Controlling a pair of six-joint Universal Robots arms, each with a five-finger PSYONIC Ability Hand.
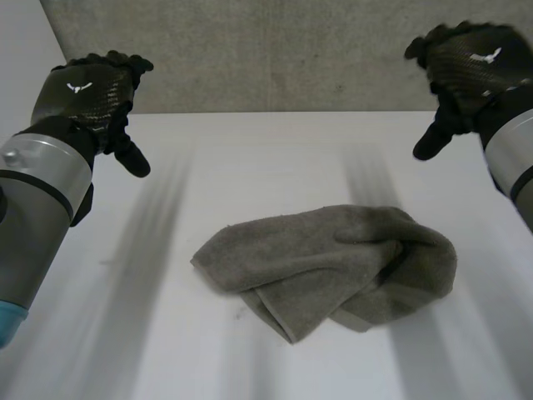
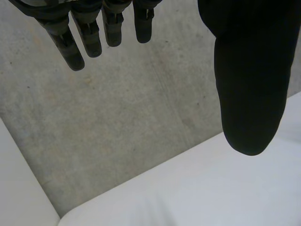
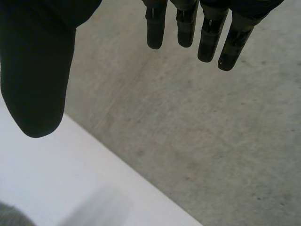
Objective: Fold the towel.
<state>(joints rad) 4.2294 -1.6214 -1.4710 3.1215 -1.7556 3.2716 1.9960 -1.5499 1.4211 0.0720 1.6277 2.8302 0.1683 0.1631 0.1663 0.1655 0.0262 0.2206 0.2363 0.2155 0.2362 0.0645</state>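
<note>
**On the table (image 1: pixel 250 158), a rumpled towel (image 1: pixel 333 267) with both hands held away from it**

Toward the middle of the table, a little to the robot's right, we see the grey-green towel lying in a loose heap. It is partly doubled over. One layer folds back across another, a flat hemmed corner sticks out on the near side, and the right end is bunched into a thick roll. It lies free on the white surface.

Over the far left of the table we find the left hand (image 1: pixel 87 92), raised in the air and well apart from the towel. Its own wrist view shows its fingers (image 2: pixel 75 52) hanging straight and relaxed, with the thumb (image 2: pixel 249 84) set wide from them. The hand is slack and empty. Beyond the fingertips lie the grey concrete floor (image 2: pixel 117 117) and the table's edge.

Over the far right we find the right hand (image 1: pixel 466 67), also raised and well apart from the towel. In its wrist view the fingers (image 3: pixel 155 28) are straight and loose, the thumb (image 3: pixel 37 70) stands off to one side, and this hand too is released and empty. Beyond the thumb, on the table, a small grey patch may be an edge of the towel, though we cannot be sure.
</note>
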